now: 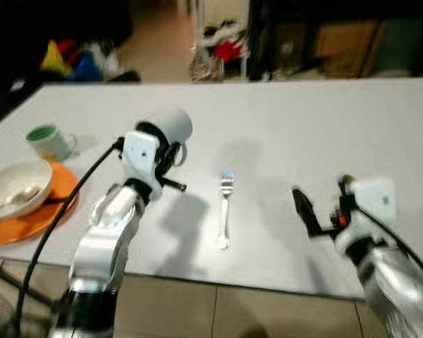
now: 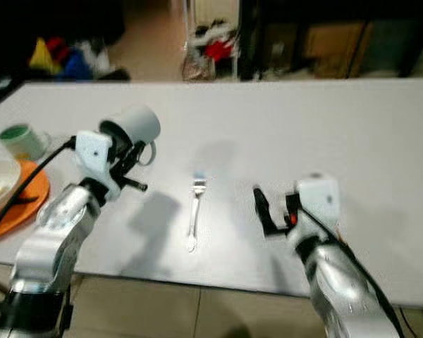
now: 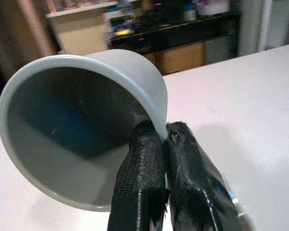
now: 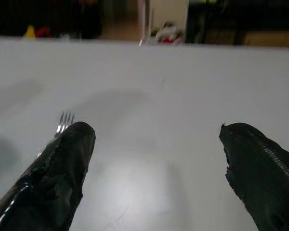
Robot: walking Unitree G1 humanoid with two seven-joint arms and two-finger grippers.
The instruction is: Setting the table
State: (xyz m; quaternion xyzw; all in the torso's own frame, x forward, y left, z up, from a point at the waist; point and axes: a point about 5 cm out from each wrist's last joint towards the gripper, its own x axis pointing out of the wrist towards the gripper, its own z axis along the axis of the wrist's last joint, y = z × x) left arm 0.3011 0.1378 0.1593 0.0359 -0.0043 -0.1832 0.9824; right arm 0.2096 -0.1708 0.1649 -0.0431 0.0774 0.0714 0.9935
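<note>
We take the fork as our landmark; it lies on the white table between our two arms.

Well to the fork's left, near the table's left edge, we see an orange plate carrying one white bowl. A spoon rests in that bowl, its handle running out over the rim toward the table's near edge. Just beyond the plate stands one green mug, upright; we cannot tell what, if anything, is in it.

Our left gripper holds one grey cup in the air, up and to the left of the fork. Its two black fingers are pressed together on the cup's rim wall, one inside and one outside. The cup is tipped onto its side, and in the wrist view its grey inside looks bare.

The fork itself lies flat, its long axis running away from us toward the far side of the table. The tines point to the far side, the rounded handle end points back at us near the table's front edge. Nothing touches it.

Our right gripper hovers low over the table just to the right of the fork, its fingers spread wide apart with bare tabletop between them.

We count one fork, one spoon, one bowl, one plate, one mug and one cup.
</note>
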